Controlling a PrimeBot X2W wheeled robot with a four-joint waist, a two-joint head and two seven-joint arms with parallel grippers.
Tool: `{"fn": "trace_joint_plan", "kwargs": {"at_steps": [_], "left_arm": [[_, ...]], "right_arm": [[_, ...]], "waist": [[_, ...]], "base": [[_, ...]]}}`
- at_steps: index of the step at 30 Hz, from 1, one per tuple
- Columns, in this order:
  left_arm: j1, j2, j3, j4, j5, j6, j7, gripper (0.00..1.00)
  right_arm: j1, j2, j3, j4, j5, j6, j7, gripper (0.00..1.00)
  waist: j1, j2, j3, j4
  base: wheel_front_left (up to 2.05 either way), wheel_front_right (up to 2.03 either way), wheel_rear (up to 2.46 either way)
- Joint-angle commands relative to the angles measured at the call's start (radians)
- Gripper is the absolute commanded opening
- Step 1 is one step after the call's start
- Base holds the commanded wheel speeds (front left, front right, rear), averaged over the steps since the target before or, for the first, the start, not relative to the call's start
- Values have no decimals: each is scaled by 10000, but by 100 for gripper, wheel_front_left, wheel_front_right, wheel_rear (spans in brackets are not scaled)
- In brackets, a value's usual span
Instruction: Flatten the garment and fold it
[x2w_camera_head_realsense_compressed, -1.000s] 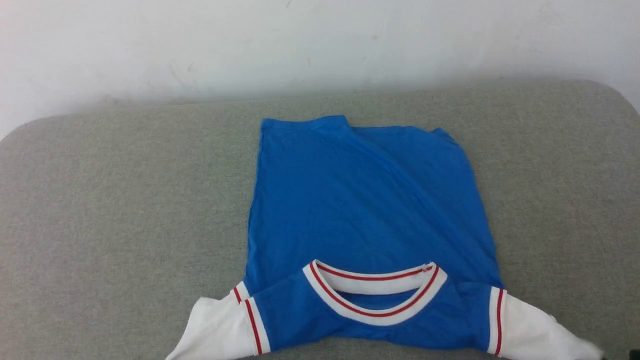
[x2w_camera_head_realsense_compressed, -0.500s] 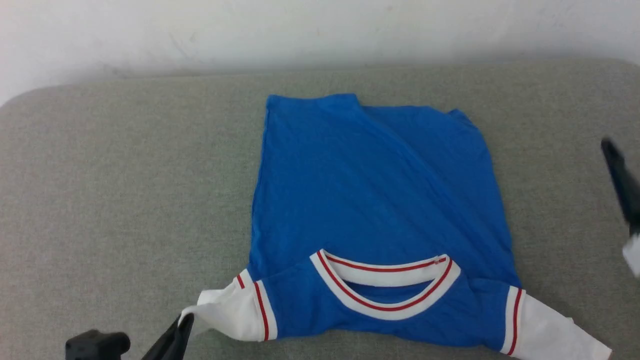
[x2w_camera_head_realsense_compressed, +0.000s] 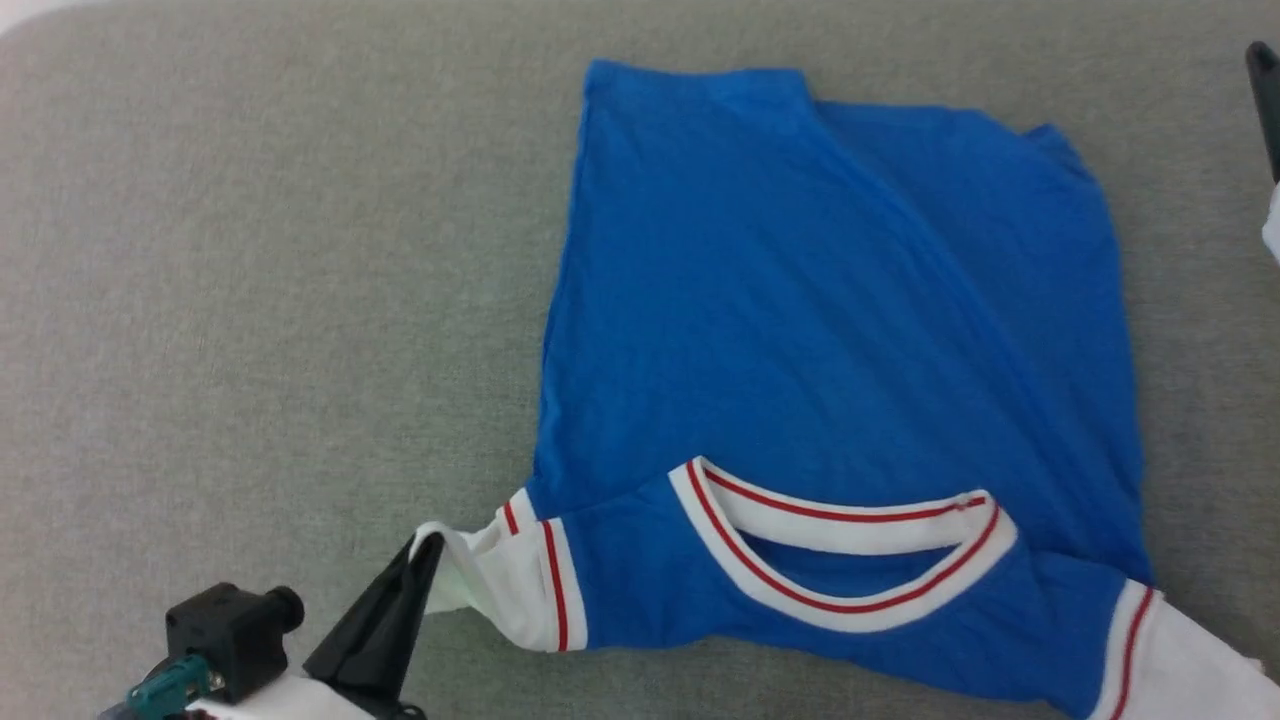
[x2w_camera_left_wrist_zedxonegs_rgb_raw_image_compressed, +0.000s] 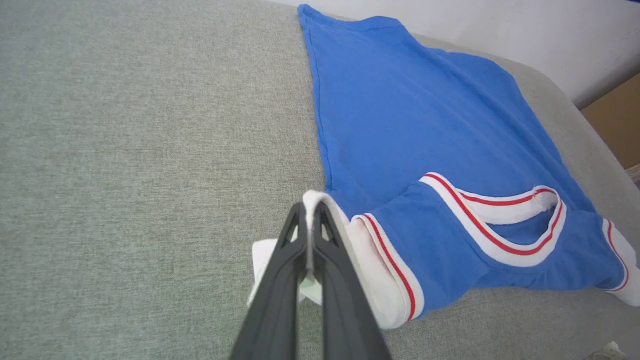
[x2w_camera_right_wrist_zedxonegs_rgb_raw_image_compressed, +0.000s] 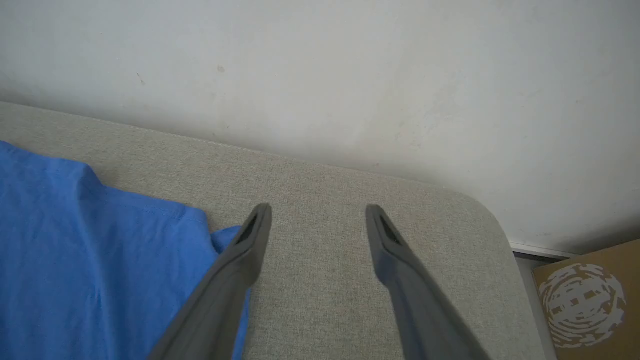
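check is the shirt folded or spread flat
Partly folded: the shirt has its collar end doubled over the body, white sleeves sticking out.

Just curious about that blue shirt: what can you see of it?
The shirt is bright blue soft knit, with white sleeve ends and a white collar edged in thin red stripes. It lies mostly flat, slightly wrinkled, on the grey cushion, collar nearest the robot. The left gripper pinches one white sleeve end.

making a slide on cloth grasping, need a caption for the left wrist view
Left gripper with fingers closed on the white sleeve end of the blue garment lying on a grey cushion
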Motion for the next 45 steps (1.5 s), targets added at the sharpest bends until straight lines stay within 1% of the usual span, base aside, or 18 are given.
{"fn": "trace_joint_plan", "kwargs": {"at_steps": [1,6,16,17,18,19,20,23,27,30,34,37,40,42,45], "left_arm": [[-225,-129,-75,55,117,-66,-65,0],[-592,-361,-249,307,119,-217,-194,0],[-998,-533,-375,650,115,-393,-336,0],[-1027,-544,-382,678,108,-402,-340,0],[-1051,-553,-386,704,100,-407,-342,0],[-1072,-554,-385,733,96,-409,-339,0],[-1093,-552,-378,763,96,-406,-340,0],[-1137,-537,-350,832,96,-412,-370,0],[-1146,-492,-312,935,102,-405,-397,0],[-1046,-454,-273,995,86,-355,-411,0],[-710,-348,-189,1024,18,-242,-401,0],[-381,-263,-111,979,-59,-129,-384,0],[-62,-204,-50,893,-139,-44,-400,0],[109,-164,-19,847,-176,-8,-419,0],[250,-109,-14,804,-198,2,-420,0]], "right_arm": [[-191,-2,1,331,-140,-11,93,100],[-438,-200,246,1093,-194,-11,254,100],[-291,-474,845,1843,301,-11,493,100],[-248,-463,918,1921,423,-11,620,74],[-202,-467,997,1980,524,-11,776,44],[-163,-489,1062,2015,591,-11,919,28],[-137,-518,1097,2032,631,-11,1002,0],[-136,-560,981,2013,535,-11,905,0],[-160,-532,713,1981,386,-11,274,0],[-47,-506,563,1848,428,-11,-280,0],[509,-429,6,1356,747,-11,-880,0],[1436,-409,-817,724,895,-11,-1159,0],[2843,-244,-1993,-116,913,-11,-1282,0],[4013,117,-2875,-735,929,-11,-1226,0],[5893,919,-4198,-1630,881,-11,-1114,0]], "waist": [[-4,0,824,730],[-4,0,1358,1076],[-4,0,1824,1379],[-4,0,1832,1388],[-4,0,1835,1387],[-4,0,1828,1374],[-4,0,1800,1350],[-4,0,1616,1226],[-4,0,1109,938],[-4,0,526,641],[-4,0,-373,173],[-4,0,-933,-197],[-4,0,-1299,-564],[-4,0,-1447,-804],[-4,0,-1543,-1109]], "base": [[0,0,0],[0,0,0],[0,0,0],[0,0,0],[0,0,0],[0,0,0],[0,0,0],[0,0,0],[0,0,0],[0,0,0],[0,0,0],[0,0,0],[0,0,0],[0,0,0],[0,0,0]]}}
